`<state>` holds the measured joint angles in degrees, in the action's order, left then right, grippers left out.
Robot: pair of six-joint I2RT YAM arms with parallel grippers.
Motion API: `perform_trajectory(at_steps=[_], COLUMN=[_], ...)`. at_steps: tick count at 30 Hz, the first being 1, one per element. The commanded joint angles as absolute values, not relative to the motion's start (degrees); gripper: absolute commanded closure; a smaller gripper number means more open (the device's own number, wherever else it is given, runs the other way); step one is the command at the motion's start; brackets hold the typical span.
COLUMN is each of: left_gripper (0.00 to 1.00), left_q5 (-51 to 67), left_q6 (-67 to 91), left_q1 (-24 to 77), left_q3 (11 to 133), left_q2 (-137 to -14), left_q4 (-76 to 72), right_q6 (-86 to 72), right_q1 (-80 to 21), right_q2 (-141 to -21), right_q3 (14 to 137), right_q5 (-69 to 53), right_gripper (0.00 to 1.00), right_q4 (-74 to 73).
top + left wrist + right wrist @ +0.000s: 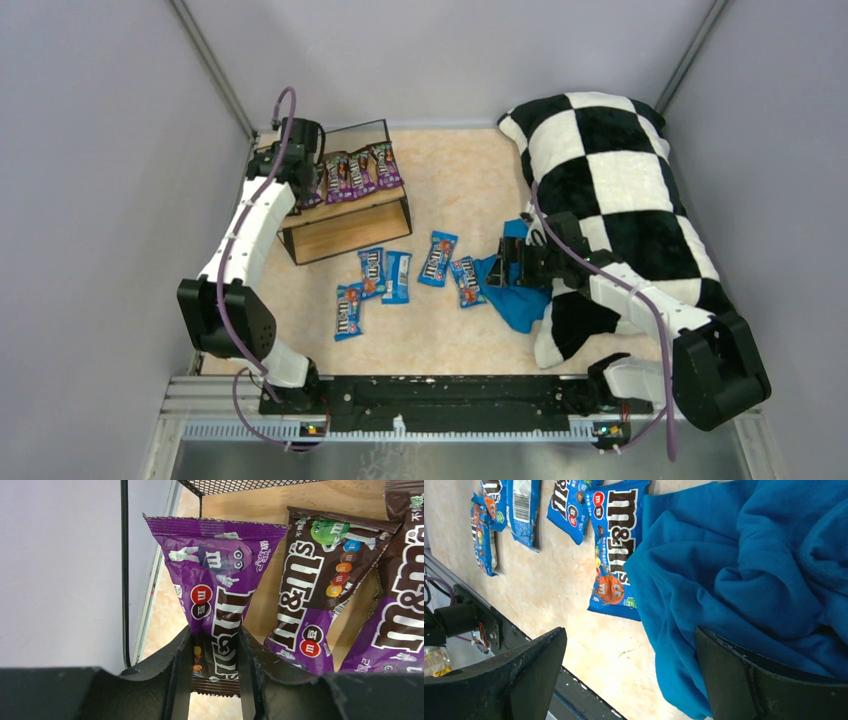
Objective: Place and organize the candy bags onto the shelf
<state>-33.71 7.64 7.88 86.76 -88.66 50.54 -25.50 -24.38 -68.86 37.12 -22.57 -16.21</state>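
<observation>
Candy bags (438,258), glossy plastic packets: purple and brown ones (352,172) line the top wooden board (265,510) of the black wire shelf (345,232), blue ones (398,277) lie at the middle of the beige table (470,180). Left gripper (215,677) clasps a purple packet (220,590) at the board's left end; right gripper (629,660) gapes over crumpled blue cloth (749,570). Light, slippery, crinkly, probably; pinch a crimped end

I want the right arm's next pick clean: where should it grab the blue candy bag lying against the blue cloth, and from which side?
The blue candy bag lies flat, with one long edge against the blue cloth. It is probably best to bring the open right tool straight down and pinch across the bag's near short end. The table is bare beside that end, away from the cloth.
</observation>
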Motion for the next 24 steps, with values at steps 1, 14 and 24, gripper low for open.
perform_trajectory(at_steps=[1, 14, 24], left_gripper=[0.57, 0.56, 0.36], left_q5=[-32.8, -30.8, -30.1], left_q6=[5.8, 5.0, 5.4], left_q1=[6.3, 5.0, 5.1], left_q3=[86.4, 86.5, 89.2], left_q2=[-89.3, -91.7, -89.6], left_q4=[48.4, 46.8, 48.4], right_q6=[-24.3, -24.3, -24.7], right_q1=[-25.0, -25.1, -25.0], right_q2=[-69.9, -69.7, -70.0], right_q3=[38.5, 38.5, 38.4], right_q5=[-22.9, -22.8, -23.1], right_gripper=[0.01, 0.01, 0.01], right_q4=[-15.4, -15.7, -15.3])
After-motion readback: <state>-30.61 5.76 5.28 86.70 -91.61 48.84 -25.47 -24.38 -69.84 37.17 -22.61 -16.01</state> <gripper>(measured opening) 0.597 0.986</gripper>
